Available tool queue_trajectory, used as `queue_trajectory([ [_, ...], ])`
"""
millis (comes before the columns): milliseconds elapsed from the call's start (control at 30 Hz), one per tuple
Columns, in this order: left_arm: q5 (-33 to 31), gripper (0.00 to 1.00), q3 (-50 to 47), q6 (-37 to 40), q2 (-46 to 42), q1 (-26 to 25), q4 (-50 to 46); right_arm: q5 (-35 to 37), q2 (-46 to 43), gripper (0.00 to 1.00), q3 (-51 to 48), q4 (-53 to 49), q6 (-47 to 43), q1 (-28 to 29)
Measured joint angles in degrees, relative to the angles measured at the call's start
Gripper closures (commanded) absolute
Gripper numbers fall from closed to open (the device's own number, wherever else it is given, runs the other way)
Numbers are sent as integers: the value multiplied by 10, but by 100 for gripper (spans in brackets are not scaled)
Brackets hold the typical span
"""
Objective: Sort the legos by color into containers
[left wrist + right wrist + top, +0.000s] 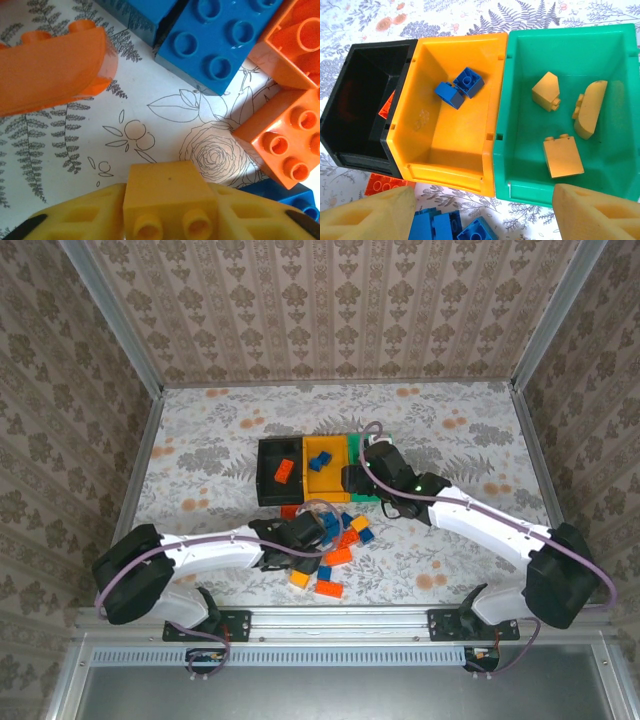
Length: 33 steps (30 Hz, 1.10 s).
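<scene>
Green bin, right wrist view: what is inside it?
Three yellow-orange bricks lie apart on the floor of the green bin. A finger of the right gripper covers its near right rim.

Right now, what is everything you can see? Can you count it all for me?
black bin: one, black, left end of the row, one red-orange brick inside
orange-yellow bin: one, orange-yellow, middle of the row, two blue bricks inside
green bin: one, green, right end, three yellow-orange bricks inside
loose bricks: about ten, red-orange, blue and yellow-orange, on the table in front of the bins
left gripper: one, yellow fingers, shut on a small yellow brick in the pile
right gripper: one, yellow fingers, open and empty, over the bins' near edge
</scene>
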Motion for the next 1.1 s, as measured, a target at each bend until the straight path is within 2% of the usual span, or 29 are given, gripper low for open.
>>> queue_trajectory([
  [100, 0, 72, 5, -1, 0, 0, 0, 3, -17, 26, -10, 0, 1, 0],
  [333, -2, 73, 34, 5, -51, 7, -10, 15, -61, 26, -85, 4, 18, 0],
  [500, 9, 75, 109, 31, -52, 57, 0, 23, -114, 26, -166, -1, 44, 0],
  [667, 33, 76, 255, 73, 44, 101, 30, 26, -164, 26, -230, -11, 69, 0],
  [933, 77, 76, 488, 117, 266, 123, 40, 26, -225, 26, -270, -27, 91, 0],
  [1000, 82, 74, 525, 122, 309, 124, 35, 26, -234, 26, -272, -29, 92, 0],
  [1100, 84, 64, 566, 126, 359, 125, 23, 26, -245, 25, -276, -33, 92, 0],
])
